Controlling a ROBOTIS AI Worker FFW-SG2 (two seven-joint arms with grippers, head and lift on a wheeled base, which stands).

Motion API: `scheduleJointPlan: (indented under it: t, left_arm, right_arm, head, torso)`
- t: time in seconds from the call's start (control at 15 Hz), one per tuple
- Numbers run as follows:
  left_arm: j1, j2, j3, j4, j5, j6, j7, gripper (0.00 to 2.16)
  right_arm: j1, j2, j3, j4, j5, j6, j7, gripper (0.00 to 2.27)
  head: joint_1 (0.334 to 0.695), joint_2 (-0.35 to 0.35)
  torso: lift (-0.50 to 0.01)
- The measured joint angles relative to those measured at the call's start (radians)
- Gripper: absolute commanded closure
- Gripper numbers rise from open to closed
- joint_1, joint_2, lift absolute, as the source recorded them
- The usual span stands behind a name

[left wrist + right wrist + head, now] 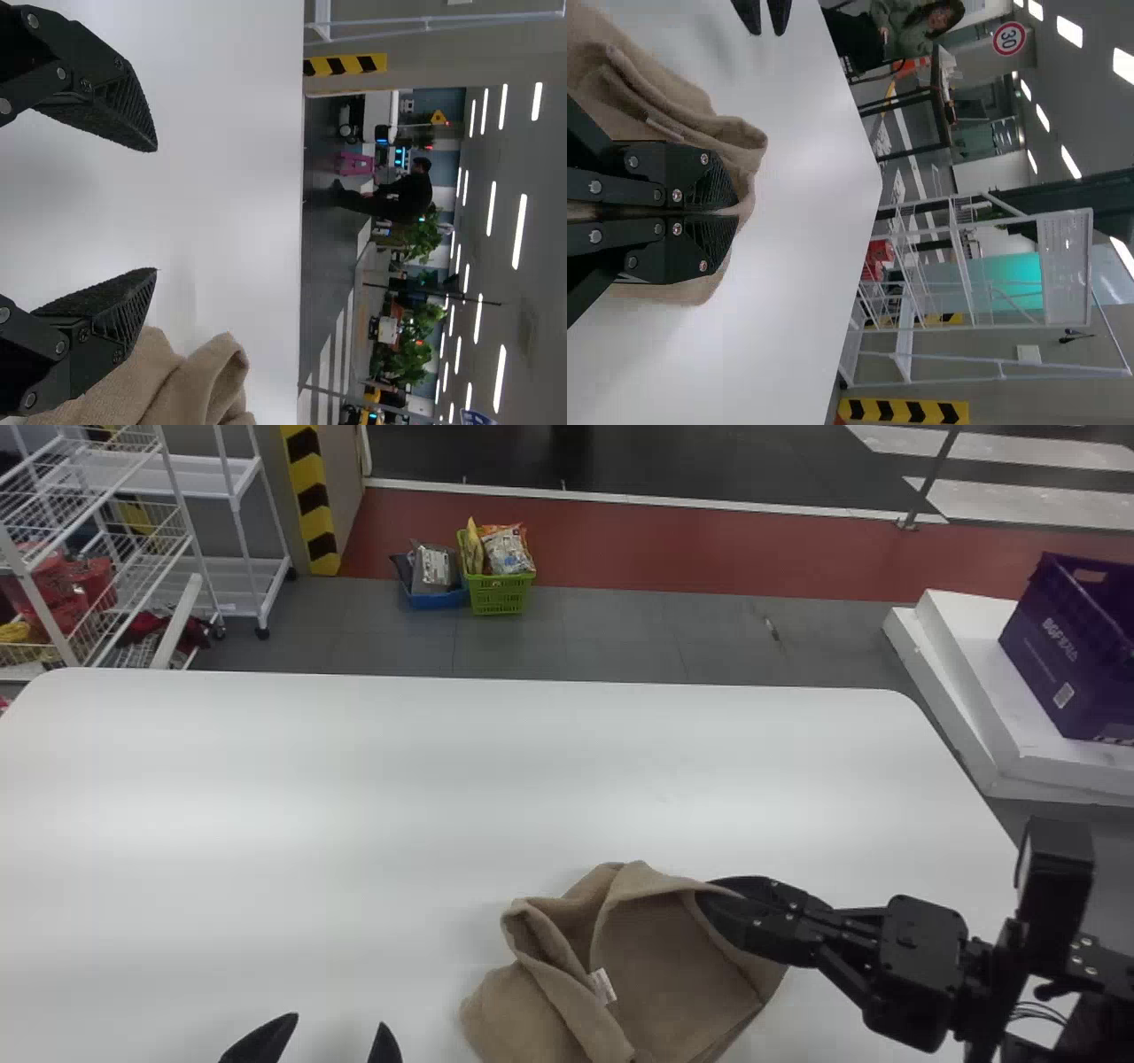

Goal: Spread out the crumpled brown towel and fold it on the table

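Several white shelves (190,476) stand beyond the desk (266,797), with a yellow-and-black striped post (310,500) just beside them. The left gripper (339,1020) is low in the head view, over the desk's near part, its jaws released and wide apart. Past the far edge, a blue basket (438,600) and a green basket (500,593) sit side by side on the floor, both holding packets. The brown towel (673,957) lies crumpled on the near part of the desk, right of the left gripper, a white label (602,986) showing among its folds. At its right side, the right gripper (706,887) has its jaws clenched, apparently on the towel's raised edge, though cloth partly hides the tips. Farther right, a purple crate (1054,655) rests on white slabs (979,646).
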Motion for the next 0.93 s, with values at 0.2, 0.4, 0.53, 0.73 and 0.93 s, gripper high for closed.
scheduleJointPlan:
  t: [0.2,0.4,0.53,0.73,0.93]
  left_arm:
    - [-0.005,-0.001,0.002,0.006,0.003,0.000,0.000,0.41]
    - [-0.008,-0.001,0.005,0.009,0.006,0.000,0.001,0.41]
    - [-0.008,-0.002,0.006,0.012,0.007,-0.002,0.000,0.41]
    - [-0.008,-0.002,0.006,0.013,0.006,-0.003,0.001,0.41]
    - [-0.009,-0.002,0.011,0.009,0.007,-0.005,0.003,0.41]
  right_arm:
    - [0.040,0.000,0.122,0.005,0.085,0.006,-0.009,1.93]
    - [0.048,0.000,0.225,0.074,0.188,0.008,-0.027,1.93]
    - [0.036,0.000,0.275,0.126,0.256,0.032,-0.046,1.92]
    - [0.013,0.000,0.289,0.159,0.294,0.089,-0.059,0.06]
    - [0.011,0.000,0.219,0.147,0.236,0.099,-0.045,0.02]
  head:
    - [0.695,0.011]
    - [0.695,0.088]
    - [0.695,0.112]
    - [0.695,0.115]
    - [0.695,0.075]
  torso:
    - [-0.127]
    - [-0.127]
    - [-0.127]
    - [-0.127]
    - [-0.127]
